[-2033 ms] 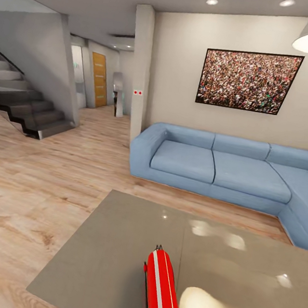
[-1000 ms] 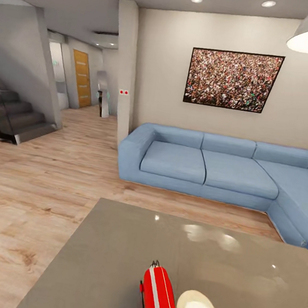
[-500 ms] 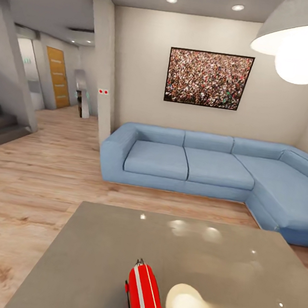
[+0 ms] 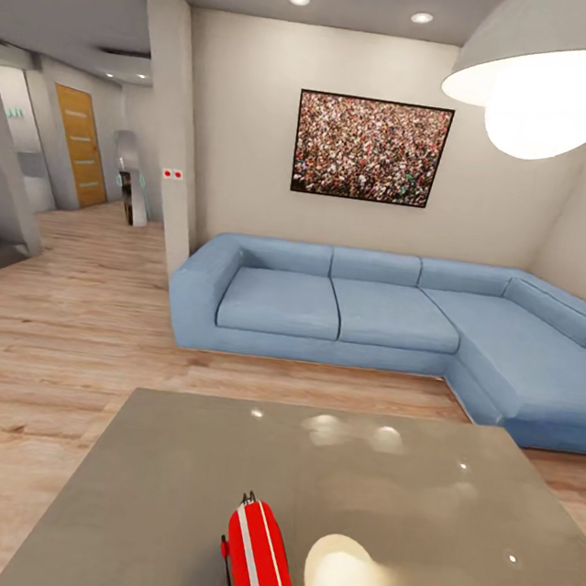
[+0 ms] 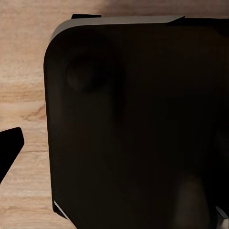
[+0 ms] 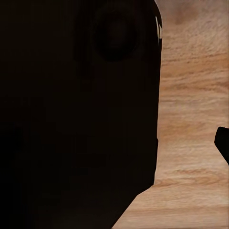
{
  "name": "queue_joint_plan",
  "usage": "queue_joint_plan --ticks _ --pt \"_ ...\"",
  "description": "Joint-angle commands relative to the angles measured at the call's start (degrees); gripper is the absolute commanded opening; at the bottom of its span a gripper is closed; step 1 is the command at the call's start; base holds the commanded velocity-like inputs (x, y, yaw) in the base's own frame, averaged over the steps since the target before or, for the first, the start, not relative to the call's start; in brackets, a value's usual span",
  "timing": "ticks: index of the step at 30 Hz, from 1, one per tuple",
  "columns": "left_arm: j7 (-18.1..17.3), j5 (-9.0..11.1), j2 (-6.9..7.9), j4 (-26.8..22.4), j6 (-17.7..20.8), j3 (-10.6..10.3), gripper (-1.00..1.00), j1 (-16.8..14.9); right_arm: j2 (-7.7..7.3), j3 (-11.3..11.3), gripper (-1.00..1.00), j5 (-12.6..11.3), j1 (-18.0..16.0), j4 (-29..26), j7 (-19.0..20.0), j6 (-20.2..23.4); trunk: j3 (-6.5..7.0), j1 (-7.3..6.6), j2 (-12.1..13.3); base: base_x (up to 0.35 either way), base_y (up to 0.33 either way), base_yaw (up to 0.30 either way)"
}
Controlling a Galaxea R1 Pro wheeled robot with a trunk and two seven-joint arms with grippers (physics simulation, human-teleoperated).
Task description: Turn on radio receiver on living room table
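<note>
From the head camera I look across a low square table (image 4: 167, 480) with a glossy grey-taupe top. The radio receiver (image 4: 262, 562), a slim bright-red box with a white band along its edge, stands on its narrow edge near the table's near edge, slightly left of the middle, and runs out past the bottom of the view. A bright lamp reflection (image 4: 343, 582) sits on the tabletop just beside it.

My judgement of the risks: the receiver looks tall and thin on that edge, so a careless push could tip it flat or slide it over the slick top. Its lower end is cut off in my view, so I could misjudge where any switch lies. I would also be reaching blind until an arm comes into the head view.

I cannot tell how either gripper is set. Each wrist camera faces a large dark body, probably part of the robot, with wood plank floor (image 5: 24, 71) beyond it.

Around the table: a light-blue sectional sofa (image 4: 373, 317) stands well beyond the far edge, a framed crowd picture (image 4: 370, 149) hangs above it, and a white pendant lamp (image 4: 553, 77) hangs over the far right. Nothing lies between me and the receiver.
</note>
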Motion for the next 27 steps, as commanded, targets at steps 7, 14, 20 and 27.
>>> queue_joint_plan --ticks 7,14,20,27 --pt "0.07 0.00 0.00 -0.08 0.14 0.00 1.00 0.00 0.00 0.14 1.00 0.54 0.00 0.00 -0.03 -0.15 0.00 0.00 0.00 0.000 0.000 -0.002" --pt "0.12 0.08 0.00 -0.09 0.17 0.13 1.00 0.00 -0.03 0.47 1.00 0.84 0.00 0.00 -0.06 -0.34 0.00 0.00 0.00 0.000 0.000 0.000" --pt "0.15 0.09 -0.03 -0.09 0.18 0.17 1.00 0.00 -0.10 0.44 1.00 0.82 0.00 0.00 -0.02 -0.61 0.00 0.00 0.00 0.000 0.000 0.000" --pt "0.09 0.09 -0.07 -0.17 0.25 0.16 1.00 0.00 -0.18 0.36 1.00 0.77 0.00 0.00 0.01 -0.87 0.00 0.00 0.00 0.000 0.000 0.000"
